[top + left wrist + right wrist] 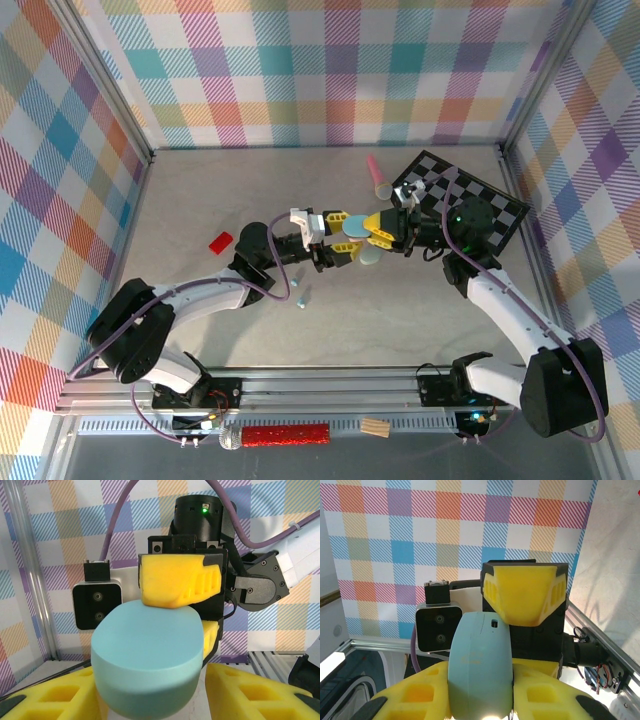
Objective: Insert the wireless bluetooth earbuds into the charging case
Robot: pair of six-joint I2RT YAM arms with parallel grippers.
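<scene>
teal charging case (150,655) clamped in right gripper (480,700), left gripper (150,702) around it.

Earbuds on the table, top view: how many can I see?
2. One earbud lies on the table beside the left arm; the other earbud lies close by it. More may be hidden.

Top view: the charging case (352,228) is partly covered by the yellow fingers (377,226) gripping it; its lid state cannot be determined. Two pale-blue pieces (301,297) on the table (200,200) are too small to identify. Left wrist view: the frame's bottom edge cuts off the case and the left hand (150,702); contact of its fingers with the case cannot be confirmed.
</scene>
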